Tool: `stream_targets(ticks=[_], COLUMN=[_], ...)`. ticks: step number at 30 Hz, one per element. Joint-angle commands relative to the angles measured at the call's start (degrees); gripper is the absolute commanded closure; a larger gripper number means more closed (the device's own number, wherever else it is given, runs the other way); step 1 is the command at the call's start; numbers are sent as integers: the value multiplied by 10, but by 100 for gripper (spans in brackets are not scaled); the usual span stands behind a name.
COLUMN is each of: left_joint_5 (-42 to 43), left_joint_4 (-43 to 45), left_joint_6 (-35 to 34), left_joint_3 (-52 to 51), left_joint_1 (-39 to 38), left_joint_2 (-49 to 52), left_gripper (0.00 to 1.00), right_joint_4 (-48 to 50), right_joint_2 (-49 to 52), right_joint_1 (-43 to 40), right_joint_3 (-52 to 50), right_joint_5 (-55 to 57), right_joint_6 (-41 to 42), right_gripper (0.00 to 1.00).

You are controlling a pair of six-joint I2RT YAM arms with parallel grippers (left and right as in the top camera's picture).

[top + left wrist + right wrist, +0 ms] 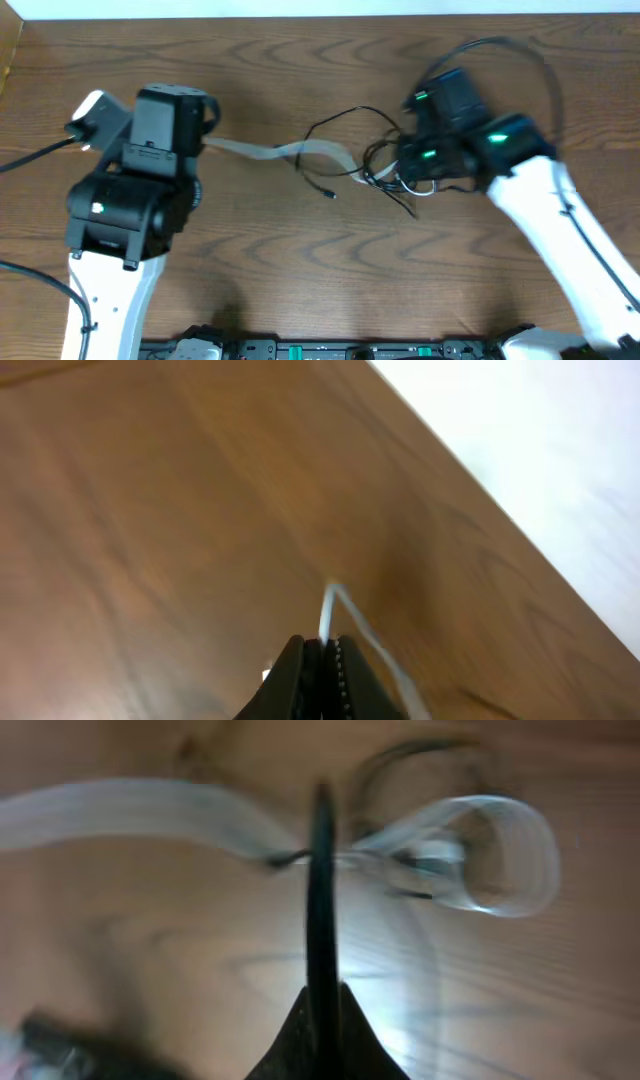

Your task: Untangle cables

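The thin white flexible cable (275, 152) ran left to right across the brown wooden desk (300, 280), slack between both claws. The left claw (322, 652) clamped one end. The right claw (322, 805) was pinched closed beside the tangled thin black cables (345, 115); its hold was blurred.

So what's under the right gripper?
The tangle: a white cable and thin black cables show around it. The right gripper covers the middle, so how they cross there is hidden.

A cable tangle (383, 172) is located on the table (300, 270), right of centre, at the right gripper (322, 820). One slack cable (270, 150) is run leftward from it to the left gripper (322, 652).
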Motion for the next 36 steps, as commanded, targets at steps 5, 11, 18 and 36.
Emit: stream_targets(ticks=[5, 11, 18, 36], left_joint_5=[5, 105, 475, 335], left_joint_4=[-58, -35, 200, 66], left_joint_6=[-96, -89, 165, 190], left_joint_3=[7, 7, 7, 4], left_joint_1=[151, 187, 187, 187], left_joint_2=[-5, -7, -37, 52], left_gripper=[93, 92, 93, 91], right_joint_4=[-62, -50, 16, 160], right_joint_2=[-18, -18, -18, -17], right_joint_1=[-165, -189, -155, -86], right_joint_3=[-6, -35, -95, -230], right_joint_5=[147, 128, 63, 40], right_joint_6=[66, 138, 138, 138], right_gripper=[99, 99, 99, 16])
